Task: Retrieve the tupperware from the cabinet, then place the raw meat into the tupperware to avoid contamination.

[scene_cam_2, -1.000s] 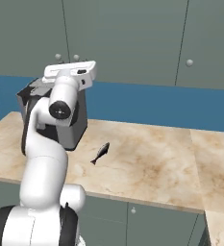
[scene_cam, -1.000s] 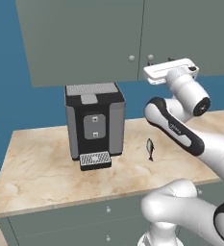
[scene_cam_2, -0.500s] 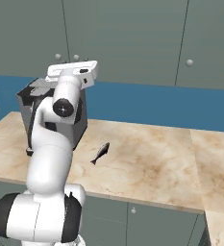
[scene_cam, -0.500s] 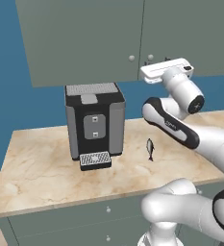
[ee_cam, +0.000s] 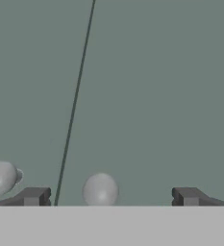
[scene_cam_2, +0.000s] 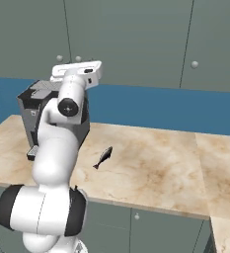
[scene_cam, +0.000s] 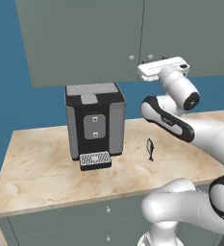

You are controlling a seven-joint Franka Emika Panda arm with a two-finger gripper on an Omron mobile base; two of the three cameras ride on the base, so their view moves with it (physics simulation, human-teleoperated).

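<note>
Tupperware: nowhere on the table, so presumably behind the shut doors; that's a guess, the inside is hidden
Cabinet: cabinet closed, both doors flush, seam running up the hand view toward 12 o'clock
Claw: claw spread wide, holding nothing, fingertips straddling the right door's knob; second knob off at 9 o'clock
Raw meat: raw meat lying on the table, at 3 o'clock from the coffee machine, well apart from the arm's hand
Progress: nothing done yet; door to open, container to fetch, fish to load
Hard to tell: how far the fingertips are from the knob; there is a gap on each side of it
</note>
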